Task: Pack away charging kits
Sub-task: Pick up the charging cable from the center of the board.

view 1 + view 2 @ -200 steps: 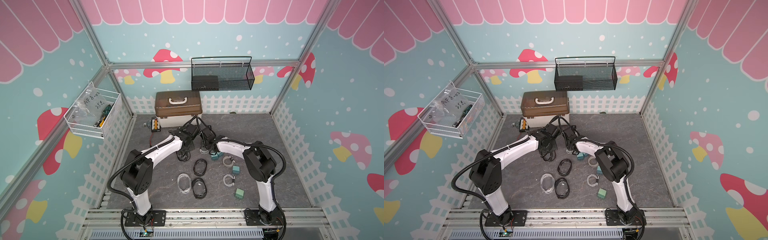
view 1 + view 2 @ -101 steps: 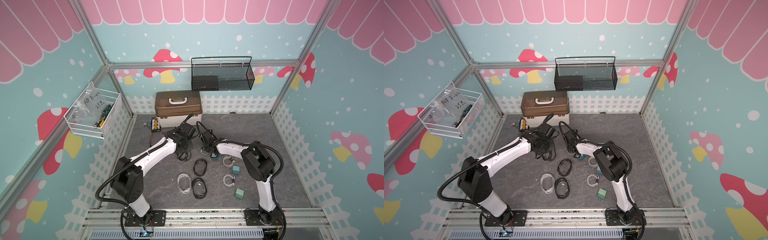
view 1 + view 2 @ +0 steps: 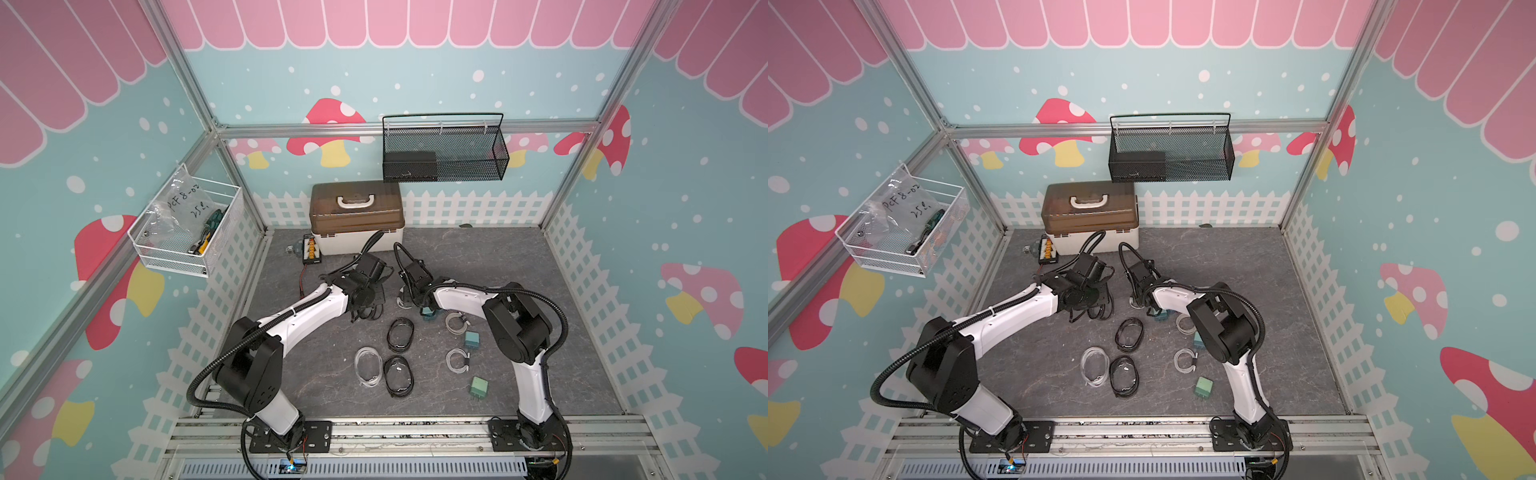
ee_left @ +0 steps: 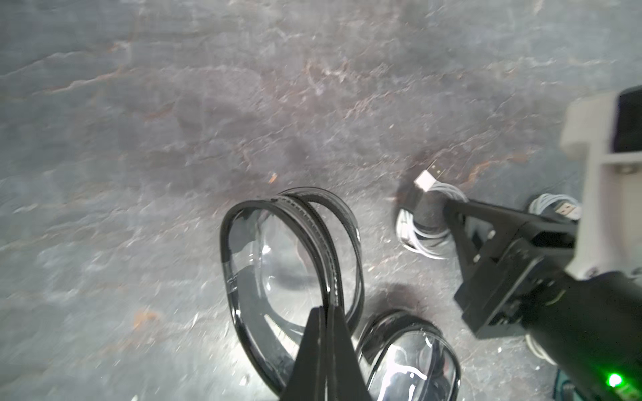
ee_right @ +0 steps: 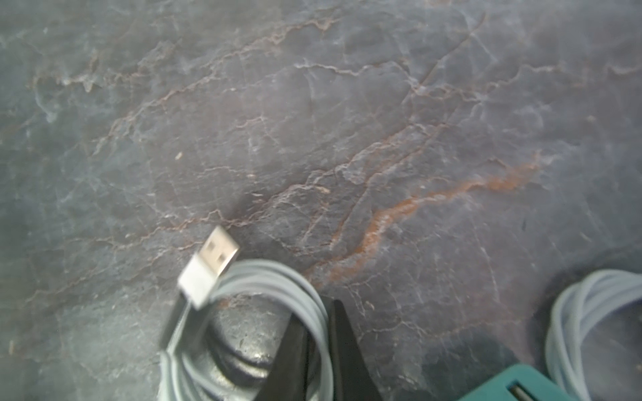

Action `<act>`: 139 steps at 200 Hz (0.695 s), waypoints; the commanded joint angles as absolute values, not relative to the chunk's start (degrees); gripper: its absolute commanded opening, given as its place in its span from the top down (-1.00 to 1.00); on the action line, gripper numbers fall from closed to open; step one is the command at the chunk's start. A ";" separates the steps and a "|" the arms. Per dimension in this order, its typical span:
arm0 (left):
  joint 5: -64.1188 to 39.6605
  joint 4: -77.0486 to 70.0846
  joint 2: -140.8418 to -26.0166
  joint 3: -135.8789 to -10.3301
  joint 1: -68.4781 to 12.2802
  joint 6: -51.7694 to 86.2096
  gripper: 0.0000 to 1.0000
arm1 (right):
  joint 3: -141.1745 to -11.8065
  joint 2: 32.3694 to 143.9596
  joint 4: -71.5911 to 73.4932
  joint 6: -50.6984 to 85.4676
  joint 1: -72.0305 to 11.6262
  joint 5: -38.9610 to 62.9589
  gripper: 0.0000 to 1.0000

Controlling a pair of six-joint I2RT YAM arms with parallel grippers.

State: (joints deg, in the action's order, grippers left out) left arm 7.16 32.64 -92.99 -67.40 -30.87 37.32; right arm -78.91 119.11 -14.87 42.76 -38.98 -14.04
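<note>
2 grasps: black-rimmed pouch, white cable

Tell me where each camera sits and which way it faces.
Top views: high above the bases, looking down at the gray floor; left arm and right arm show.
Left wrist: faces down past the left gripper at its black-rimmed pouch.
Right wrist: faces down past the right gripper at its coiled white cable.
Shared: both wrist views show that cable.
</note>
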 commanded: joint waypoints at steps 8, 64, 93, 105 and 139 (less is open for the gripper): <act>2.52 25.40 -91.97 -66.14 -29.53 34.40 1.00 | -76.76 116.98 -15.81 41.54 -38.95 -12.69 1.00; -1.84 22.51 -92.28 -64.43 -29.55 34.68 1.00 | -71.14 106.41 -11.38 36.78 -39.15 -11.73 1.00; 0.52 23.00 -89.72 -63.80 -30.99 33.08 1.00 | -68.48 103.22 -9.73 34.58 -39.26 -10.87 1.00; 2.51 23.69 -89.08 -63.77 -31.38 32.53 1.00 | -67.36 102.38 -9.76 34.37 -39.20 -10.55 1.00; 1.74 23.77 -90.39 -64.21 -31.50 32.12 1.00 | -65.95 100.95 -7.56 32.88 -39.64 -5.31 1.00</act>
State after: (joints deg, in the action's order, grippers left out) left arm 1.13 24.10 -90.59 -64.20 -31.44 33.85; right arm -66.83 101.62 -9.08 35.00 -39.00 -9.61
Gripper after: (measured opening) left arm 0.043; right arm 0.048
